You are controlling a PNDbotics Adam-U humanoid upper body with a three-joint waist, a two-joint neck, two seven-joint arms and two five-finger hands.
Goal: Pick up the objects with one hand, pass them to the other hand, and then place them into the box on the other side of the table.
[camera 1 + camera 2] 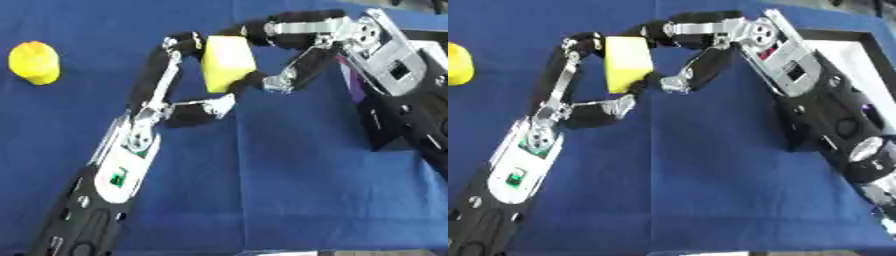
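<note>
A pale yellow block [227, 62] is held above the blue table between both hands. My left hand [140, 137] comes up from the lower left; its fingers [156, 75] run up the block's left side and hook over its top corner, with the thumb just under its bottom edge. My right hand [385, 57] reaches in from the upper right, with fingers [289, 25] over the block's top and the thumb against its lower right edge. The black-rimmed box [842, 34] with a white inside lies at the right, behind my right arm.
A round yellow object [35, 62] lies on the blue cloth [280, 190] at the far left. My right forearm covers much of the box. The table's front edge runs along the bottom of the views.
</note>
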